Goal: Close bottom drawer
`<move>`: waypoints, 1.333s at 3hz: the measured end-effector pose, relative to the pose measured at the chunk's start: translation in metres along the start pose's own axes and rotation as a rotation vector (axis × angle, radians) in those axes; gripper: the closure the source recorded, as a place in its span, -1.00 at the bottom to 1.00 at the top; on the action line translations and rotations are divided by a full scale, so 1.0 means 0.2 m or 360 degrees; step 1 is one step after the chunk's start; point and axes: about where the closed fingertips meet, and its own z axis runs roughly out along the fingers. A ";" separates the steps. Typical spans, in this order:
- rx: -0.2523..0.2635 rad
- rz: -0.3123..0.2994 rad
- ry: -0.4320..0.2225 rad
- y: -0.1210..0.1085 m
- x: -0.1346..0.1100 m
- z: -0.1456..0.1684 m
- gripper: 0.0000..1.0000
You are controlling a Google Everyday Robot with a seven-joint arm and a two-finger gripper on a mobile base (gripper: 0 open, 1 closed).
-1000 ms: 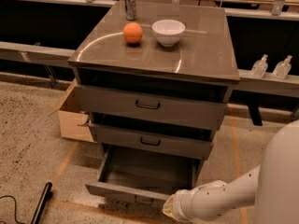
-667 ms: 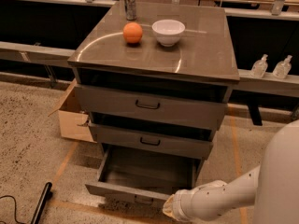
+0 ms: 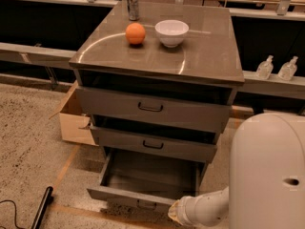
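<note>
The bottom drawer (image 3: 125, 194) of the grey cabinet (image 3: 209, 56) stands pulled far out, and its inside looks empty. Its shallow front panel has a small dark handle (image 3: 145, 205) at the centre. My gripper (image 3: 175, 213) is at the end of the white arm, low at the bottom of the view. It is against the right part of the drawer's front panel. The middle drawer (image 3: 152, 144) and the top drawer (image 3: 150, 107) each stand out slightly.
An orange (image 3: 135, 33), a white bowl (image 3: 171, 32) and a can (image 3: 133, 3) stand on the cabinet top. A cardboard box (image 3: 74, 120) sits left of the cabinet. A black rod (image 3: 42, 208) lies on the floor at lower left. Two bottles (image 3: 264, 68) stand on a rail at the right. My white body (image 3: 269, 171) fills the lower right.
</note>
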 end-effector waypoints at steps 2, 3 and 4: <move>0.0008 0.0045 0.0020 0.02 0.20 0.29 1.00; 0.0035 0.0037 0.0003 0.04 0.28 0.43 1.00; 0.0083 0.0026 -0.0025 0.03 0.34 0.56 1.00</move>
